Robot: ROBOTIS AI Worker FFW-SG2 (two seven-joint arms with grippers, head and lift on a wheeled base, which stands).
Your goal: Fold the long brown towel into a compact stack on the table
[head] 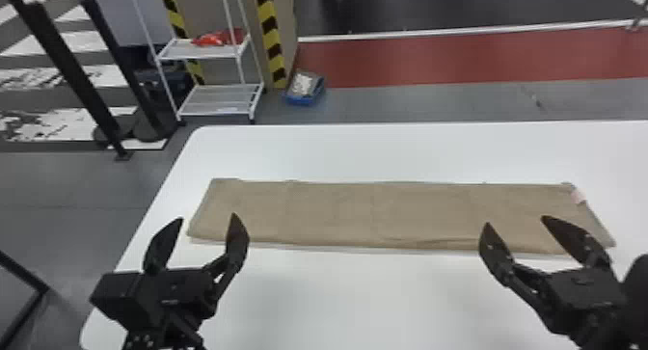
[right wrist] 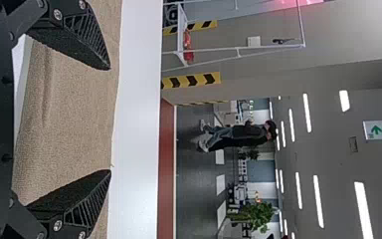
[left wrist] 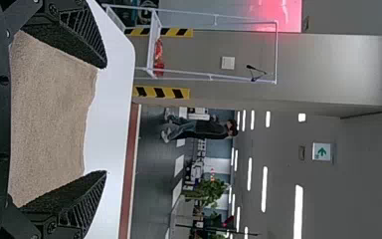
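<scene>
The left gripper (head: 205, 219) and the right gripper (head: 516, 221) both have their fingers spread wide, with nothing between them gripped. The brown towel (head: 337, 211) lies flat in a long strip across the white tabletop (head: 366, 151), a pale tag (head: 578, 196) near its right end.

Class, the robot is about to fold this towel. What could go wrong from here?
The brown towel lies flat on the white table, so the open jaws might scrape the tabletop or slip off its low edge.

The right gripper sits well inward of the pale tag at the towel's right end; gripping there could leave that end drooping and skew the fold.
</scene>
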